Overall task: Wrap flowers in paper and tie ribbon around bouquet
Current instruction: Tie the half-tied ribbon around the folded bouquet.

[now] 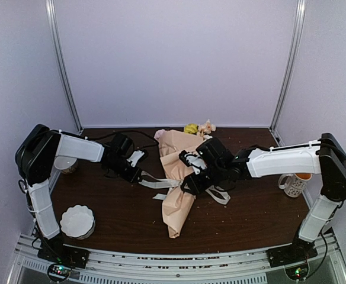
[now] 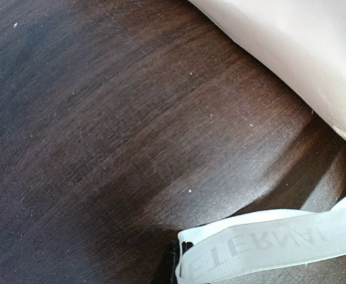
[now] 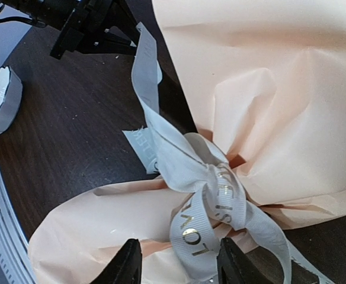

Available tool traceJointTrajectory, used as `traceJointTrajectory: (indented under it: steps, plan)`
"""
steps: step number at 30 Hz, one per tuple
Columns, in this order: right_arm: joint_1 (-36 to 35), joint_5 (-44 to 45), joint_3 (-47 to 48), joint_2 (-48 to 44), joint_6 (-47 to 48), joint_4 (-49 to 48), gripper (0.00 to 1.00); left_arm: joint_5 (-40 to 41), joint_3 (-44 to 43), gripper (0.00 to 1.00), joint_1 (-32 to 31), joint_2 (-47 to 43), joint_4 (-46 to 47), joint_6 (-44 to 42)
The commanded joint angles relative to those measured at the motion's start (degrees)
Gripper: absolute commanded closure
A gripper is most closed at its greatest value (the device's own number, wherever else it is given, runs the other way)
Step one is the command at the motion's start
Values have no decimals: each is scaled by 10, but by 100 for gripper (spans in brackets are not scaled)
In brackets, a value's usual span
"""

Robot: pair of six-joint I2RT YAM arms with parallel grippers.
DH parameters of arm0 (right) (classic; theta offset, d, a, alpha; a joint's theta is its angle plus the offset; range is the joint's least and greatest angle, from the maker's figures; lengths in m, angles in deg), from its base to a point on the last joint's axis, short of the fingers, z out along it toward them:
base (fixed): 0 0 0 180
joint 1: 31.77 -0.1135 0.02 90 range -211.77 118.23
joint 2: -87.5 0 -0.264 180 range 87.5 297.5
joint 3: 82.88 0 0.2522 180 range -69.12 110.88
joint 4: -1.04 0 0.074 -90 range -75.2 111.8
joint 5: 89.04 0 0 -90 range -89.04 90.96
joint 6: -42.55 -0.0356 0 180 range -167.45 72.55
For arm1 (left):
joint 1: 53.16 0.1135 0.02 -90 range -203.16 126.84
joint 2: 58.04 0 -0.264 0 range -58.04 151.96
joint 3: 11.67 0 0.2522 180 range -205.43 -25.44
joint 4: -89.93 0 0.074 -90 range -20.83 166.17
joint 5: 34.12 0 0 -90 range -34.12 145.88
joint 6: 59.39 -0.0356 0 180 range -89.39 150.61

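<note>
Your left pincer [image 1: 138, 168] is clenched on a loop of the ribbon [image 3: 211, 195], likely to tension the knot, while your right pincer [image 3: 179, 263] hangs released astride that knot on the waist of the bouquet [image 1: 179, 198], which lies across the middle of the bench [image 1: 250, 222].

Lab-type robot cell: white panel walls [image 1: 173, 59], alu posts [image 1: 63, 71], dark tabletop [image 1: 119, 207].

Left end effector [image 1: 136, 170] clamped; right end effector [image 3: 179, 260] jaws apart.

Peach bouquet [image 1: 182, 204] lying flat, ribbon [image 3: 185, 165] knotted round waist.
</note>
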Motion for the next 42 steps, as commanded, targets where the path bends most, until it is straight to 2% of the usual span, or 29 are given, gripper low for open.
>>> traceJointTrajectory:
  steps: [1, 4, 11, 16, 18, 22, 32, 38, 42]
  plan:
    - [-1, 55, 23, 6, 8, 15, 53, -9, 13, 97, -5, 25, -30, -8]
    - [-1, 52, 22, 9, 1, 2, 53, -9, 13, 97, -5, 26, -29, -7]
    - [-1, 37, 20, 26, -5, -1, 60, -7, 13, 97, -5, 26, -30, -8]
    - [-1, 31, 17, 20, -6, 0, 91, -8, 12, 97, -5, 25, -31, -8]
    - [-1, 23, 17, 10, -7, 4, 96, -6, 12, 97, -5, 25, -32, -8]
    - [-2, 27, 2, -27, -9, 7, 100, -6, 14, 97, -5, 25, -30, -7]
    - [-14, -3, -46, -106, -17, 55, 100, -1, 12, 98, -4, 29, -31, -7]
    - [-50, -87, -124, -168, -10, 85, 100, 0, 9, 99, -5, 34, -32, -8]
    - [-83, -78, -174, -171, -34, 96, 92, 4, 9, 99, -4, 35, -32, -8]
